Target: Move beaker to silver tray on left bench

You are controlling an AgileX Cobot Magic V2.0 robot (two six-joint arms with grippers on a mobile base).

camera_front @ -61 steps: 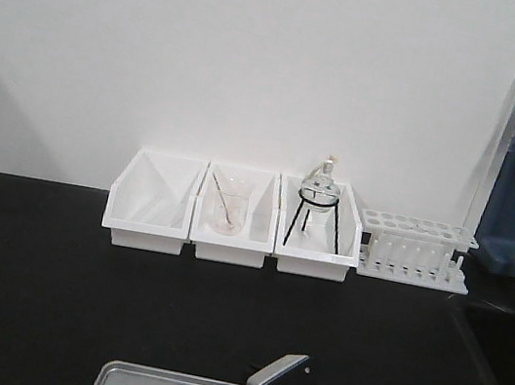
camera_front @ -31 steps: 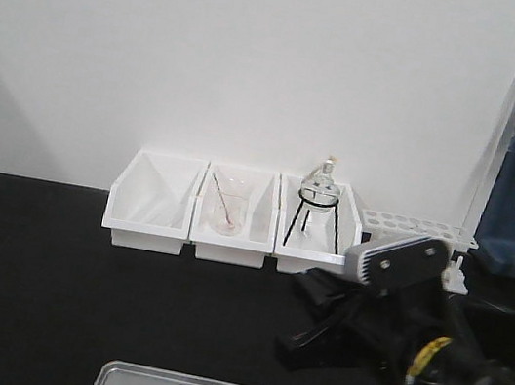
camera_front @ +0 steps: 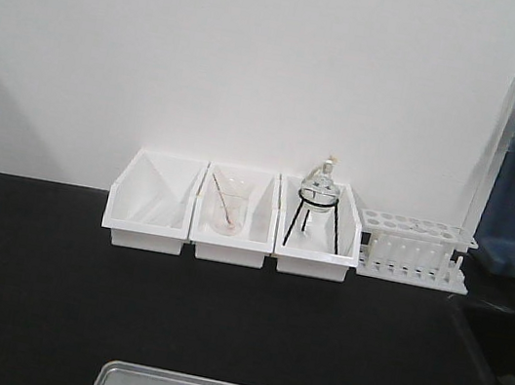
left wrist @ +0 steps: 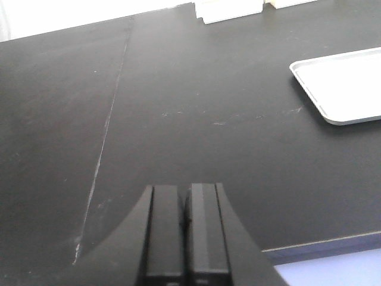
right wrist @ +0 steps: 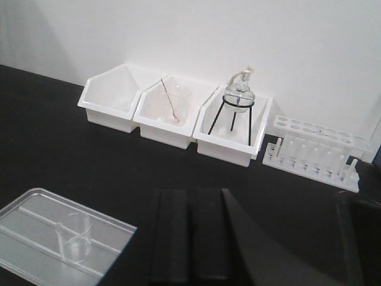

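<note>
On the black bench (right wrist: 89, 161), shallow grey metal tray (right wrist: 36, 208): small clear glass beaker (right wrist: 74, 237) upright inside, delivery apparently complete. Left gripper (left wrist: 184, 235), right gripper (right wrist: 189, 238): pressed together, empty.

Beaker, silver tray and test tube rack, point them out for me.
beaker (right wrist: 74, 236), right wrist view, glass wall.
silver tray (right wrist: 27, 211), right wrist view, bare floor.
test tube rack (camera_front: 414, 246), front view, front face.
</note>
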